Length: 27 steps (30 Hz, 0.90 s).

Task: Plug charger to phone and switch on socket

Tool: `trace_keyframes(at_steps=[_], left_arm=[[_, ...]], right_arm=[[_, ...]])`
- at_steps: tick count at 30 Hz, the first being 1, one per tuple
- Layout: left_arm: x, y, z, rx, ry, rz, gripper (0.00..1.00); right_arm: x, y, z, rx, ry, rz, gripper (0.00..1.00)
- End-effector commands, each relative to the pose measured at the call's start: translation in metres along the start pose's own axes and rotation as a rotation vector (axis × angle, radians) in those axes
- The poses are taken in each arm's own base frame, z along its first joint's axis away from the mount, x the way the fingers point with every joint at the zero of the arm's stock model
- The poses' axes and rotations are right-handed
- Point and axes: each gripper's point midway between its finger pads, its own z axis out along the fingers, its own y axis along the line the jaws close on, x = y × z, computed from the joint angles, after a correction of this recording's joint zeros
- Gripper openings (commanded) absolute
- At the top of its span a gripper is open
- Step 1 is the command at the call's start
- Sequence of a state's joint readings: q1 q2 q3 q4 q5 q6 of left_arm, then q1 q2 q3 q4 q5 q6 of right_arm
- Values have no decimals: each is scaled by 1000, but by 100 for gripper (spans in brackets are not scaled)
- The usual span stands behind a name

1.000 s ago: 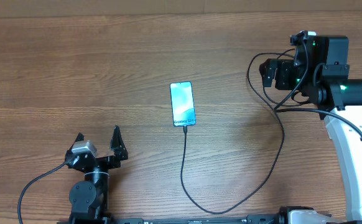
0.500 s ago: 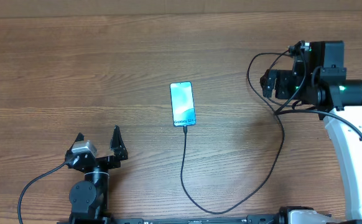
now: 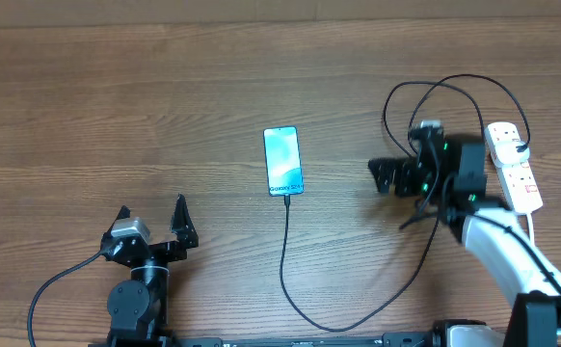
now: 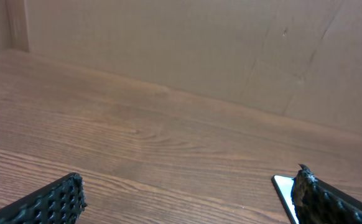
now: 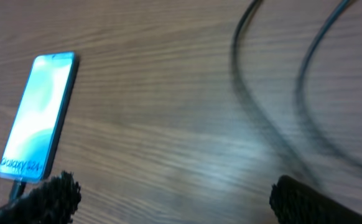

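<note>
Brown wood-grain table (image 3: 117, 87), seen from above. A phone (image 3: 283, 161) lies flat and face up near the middle, its cyan screen lit. The thin black charger (image 3: 282, 255) meets the phone's near edge. From there it runs toward the robot, bends right in a wide curve, and passes under the right arm (image 3: 497, 246). It then loops high over the table and reaches the far end of the socket (image 3: 513, 166). The socket is a white strip with red switches, lying at the table's right side. Whether a switch is on cannot be told.

The left tool (image 3: 152, 214) sits near the front left, well apart from the phone. Its two fingers are spread wide and hold nothing. The right tool (image 3: 378, 178) is between the phone and the socket, pointing left toward the phone. Its fingers are also spread wide and empty.

From the right wrist, the phone lies at the left with dark "Galaxy S24" text on its screen. Blurred cable loops cross the upper right.
</note>
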<state>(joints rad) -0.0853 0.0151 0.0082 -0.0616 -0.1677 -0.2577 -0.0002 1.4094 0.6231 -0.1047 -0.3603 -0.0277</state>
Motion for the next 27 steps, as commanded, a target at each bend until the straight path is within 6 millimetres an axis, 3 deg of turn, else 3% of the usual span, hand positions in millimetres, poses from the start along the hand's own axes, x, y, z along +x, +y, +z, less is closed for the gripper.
trace_keyframes(at_steps=[1,13,23,27], left_arm=[[0,-1,0,5,-5,17,99],[0,-1,0,5,-5,17,100],[0,-1,0,5,-5,17,100],[0,-1,0,5,-5,17,100]], right_arm=[[18,13,2,-89,-28,-20,100],[21,11,2,-78,-90,-47,100],[12,18,-13,-83,-125,-60,100],[17,16,-19,-62,-144,-67,100]])
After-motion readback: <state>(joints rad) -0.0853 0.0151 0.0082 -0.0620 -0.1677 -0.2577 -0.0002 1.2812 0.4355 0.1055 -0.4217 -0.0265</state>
